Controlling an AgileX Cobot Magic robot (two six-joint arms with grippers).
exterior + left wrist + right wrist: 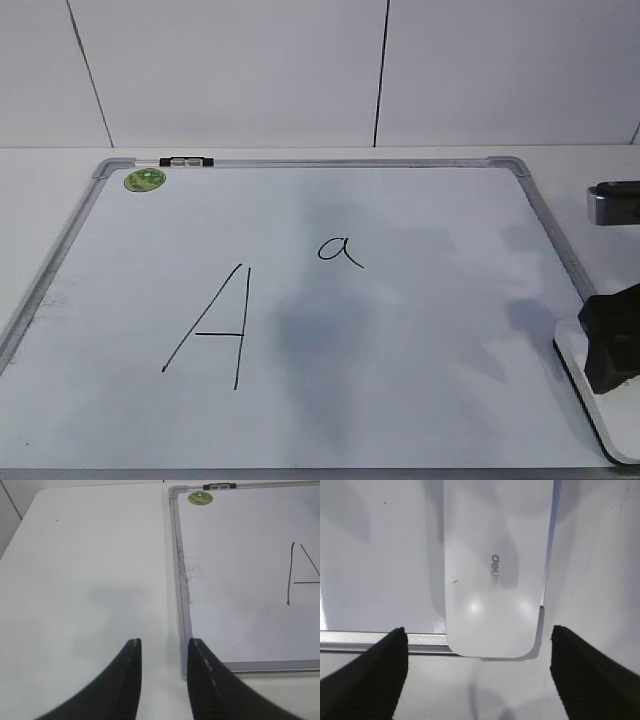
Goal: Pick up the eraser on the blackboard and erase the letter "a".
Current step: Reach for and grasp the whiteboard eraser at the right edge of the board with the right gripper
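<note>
The right pincer [479, 655] hangs wide over the eraser [495, 575], one finger on each side and neither touching it. The eraser lies at the right edge of the blackboard [420, 420], its near end jutting over the grey frame. The left pincer [164, 672] is narrowly parted and empty, over the bare surface [85, 555] just beside the board's left frame.

The letter "a" [340, 251] sits near the board's middle, up and to the right of the big capital A [215, 325].

The risk, I'd say, is the grab — the eraser is broad and smooth, so a closing finger could catch the frame or tip it. Later, a wide sweep might smear the capital.

In the exterior view the right arm is cut off at the edge and covers part of the eraser — its felt underside never shows.
</note>
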